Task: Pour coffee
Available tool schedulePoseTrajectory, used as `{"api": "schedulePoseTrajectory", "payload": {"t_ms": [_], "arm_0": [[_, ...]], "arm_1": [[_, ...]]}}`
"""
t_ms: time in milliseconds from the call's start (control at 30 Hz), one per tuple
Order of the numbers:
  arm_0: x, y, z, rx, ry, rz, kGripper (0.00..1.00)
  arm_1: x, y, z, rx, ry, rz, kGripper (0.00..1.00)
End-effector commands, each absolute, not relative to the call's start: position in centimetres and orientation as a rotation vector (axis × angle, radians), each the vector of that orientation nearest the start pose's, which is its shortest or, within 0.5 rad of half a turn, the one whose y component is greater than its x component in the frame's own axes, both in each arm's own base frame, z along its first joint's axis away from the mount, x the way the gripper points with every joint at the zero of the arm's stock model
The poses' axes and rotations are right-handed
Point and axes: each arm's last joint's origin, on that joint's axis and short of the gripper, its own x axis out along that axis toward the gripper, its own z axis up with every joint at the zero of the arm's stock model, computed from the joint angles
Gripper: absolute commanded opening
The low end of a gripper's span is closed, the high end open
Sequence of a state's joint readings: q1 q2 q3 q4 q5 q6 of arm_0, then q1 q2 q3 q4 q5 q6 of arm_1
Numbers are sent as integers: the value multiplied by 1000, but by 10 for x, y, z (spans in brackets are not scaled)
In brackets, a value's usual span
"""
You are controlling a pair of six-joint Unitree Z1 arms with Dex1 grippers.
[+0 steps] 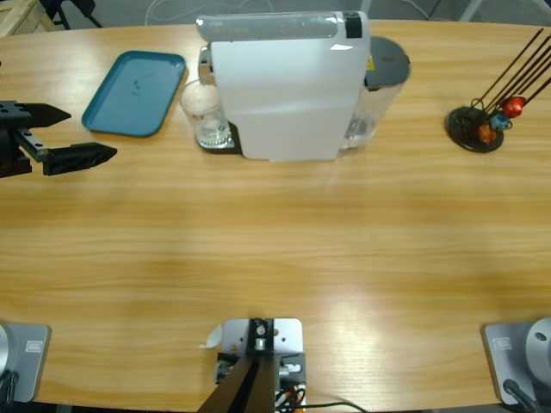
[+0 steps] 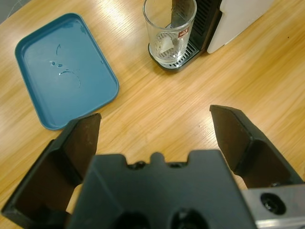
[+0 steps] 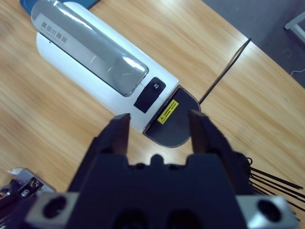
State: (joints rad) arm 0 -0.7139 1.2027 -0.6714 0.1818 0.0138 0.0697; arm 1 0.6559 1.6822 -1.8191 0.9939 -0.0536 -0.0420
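A clear glass [image 1: 205, 114] [image 2: 169, 33] stands upright on the black drip tray [image 2: 181, 64] at the left end of the white coffee machine [image 1: 284, 86] [image 3: 95, 71]. I cannot make out any coffee in the glass. My left gripper [image 1: 90, 133] [image 2: 155, 117] hovers open at the table's left edge, well short of the glass, with nothing between its jaws. My right gripper [image 3: 159, 118] is open and empty, looking down from high above the machine's grey tank lid [image 3: 174, 121]. The high view does not show it.
A blue tray [image 1: 136, 93] [image 2: 64, 69] lies empty, left of the glass and just beyond the left gripper. At the far right stands a black wire capsule stand [image 1: 478, 125] with orange and red capsules [image 1: 512, 107]. Bare wood fills the table's front half.
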Motion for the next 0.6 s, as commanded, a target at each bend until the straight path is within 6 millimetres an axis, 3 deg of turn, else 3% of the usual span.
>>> {"api": "schedulePoseTrajectory", "payload": {"t_ms": [33, 67, 133, 167, 367, 600], "arm_0": [[138, -120, 282, 331, 701, -691, 1000], [138, -120, 282, 331, 701, -691, 1000], [138, -121, 282, 330, 701, -694, 1000], [138, -121, 282, 330, 702, -696, 998], [138, -121, 282, 327, 704, -699, 996], [138, -121, 282, 326, 704, -700, 996]], "arm_1": [[257, 199, 447, -352, 826, 602, 872], [259, 201, 446, -355, 833, 602, 717], [267, 207, 438, -377, 875, 603, 215], [273, 212, 434, -394, 898, 608, 16], [311, 240, 408, -468, 934, 566, 0], [323, 248, 401, -471, 939, 556, 0]]}}
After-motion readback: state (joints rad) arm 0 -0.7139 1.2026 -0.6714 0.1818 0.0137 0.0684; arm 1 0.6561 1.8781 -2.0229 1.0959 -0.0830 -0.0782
